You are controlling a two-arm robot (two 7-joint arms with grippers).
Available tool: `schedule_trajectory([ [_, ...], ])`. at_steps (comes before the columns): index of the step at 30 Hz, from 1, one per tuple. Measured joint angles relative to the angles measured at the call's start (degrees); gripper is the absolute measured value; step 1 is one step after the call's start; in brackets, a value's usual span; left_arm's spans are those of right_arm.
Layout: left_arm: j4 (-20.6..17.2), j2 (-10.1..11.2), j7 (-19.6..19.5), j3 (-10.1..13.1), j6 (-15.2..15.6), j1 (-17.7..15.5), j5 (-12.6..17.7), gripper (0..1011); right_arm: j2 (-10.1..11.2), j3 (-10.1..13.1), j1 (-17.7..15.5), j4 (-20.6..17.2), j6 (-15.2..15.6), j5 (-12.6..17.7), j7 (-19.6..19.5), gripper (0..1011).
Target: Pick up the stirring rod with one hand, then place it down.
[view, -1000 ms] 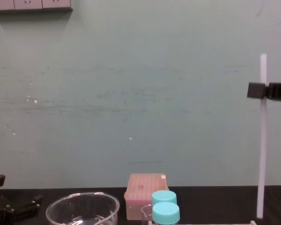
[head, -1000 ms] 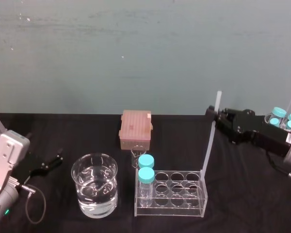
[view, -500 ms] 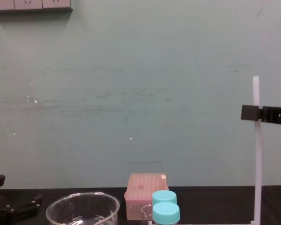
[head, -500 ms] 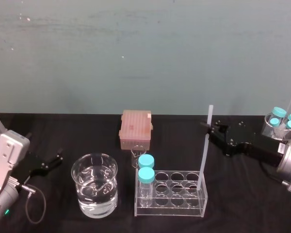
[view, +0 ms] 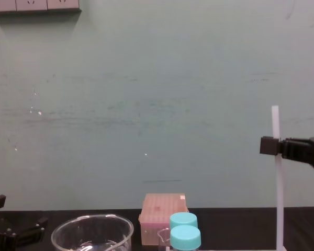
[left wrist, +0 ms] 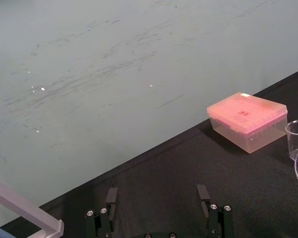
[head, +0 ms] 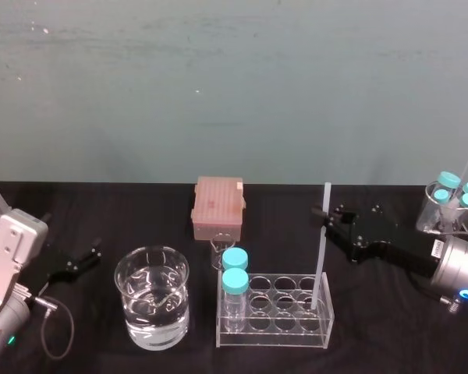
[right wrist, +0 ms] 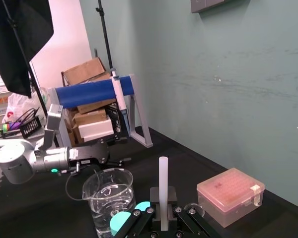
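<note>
The stirring rod [head: 322, 234] is a thin translucent-white stick held nearly upright, its lower end down in the right end of a clear tube rack [head: 285, 336]. My right gripper [head: 326, 215] is shut on the rod's upper part, reaching in from the right. The chest view shows the same grip: the right gripper [view: 273, 146] pinches the rod [view: 277, 198] a little below its top. In the right wrist view the rod [right wrist: 163, 184] rises between the fingers [right wrist: 152, 197]. My left gripper [head: 79, 263] rests open at the table's left, with nothing between its fingers [left wrist: 111, 196].
Two teal-capped bottles [head: 235, 269] stand in the rack's left end. A glass beaker of water [head: 152, 305] sits left of the rack. Behind are a pink box [head: 218, 206] and a small glass [head: 221, 251]. A jar of teal-capped bottles [head: 451, 199] stands far right.
My right gripper has come down and to the left with the rod, lowering its bottom end into the rack's right end. The left arm has not moved.
</note>
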Motion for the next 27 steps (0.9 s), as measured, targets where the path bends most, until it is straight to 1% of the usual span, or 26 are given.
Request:
schedule_trajectory([
  [7, 0.0, 0.0, 0.0, 0.0, 0.0, 0.0, 0.0, 1005, -1.1, -0.4, 0.2, 2.1, -1.3, -1.1, 1.0, 72],
  [16, 0.0, 0.0, 0.0, 0.0, 0.0, 0.0, 0.0, 1005, -3.1, -1.0, 0.6, 5.5, -2.8, -2.6, 2.2, 72],
  [27, 0.0, 0.0, 0.0, 0.0, 0.0, 0.0, 0.0, 1005, -4.1, -1.7, 0.9, 7.2, -3.7, -4.5, 3.2, 72],
])
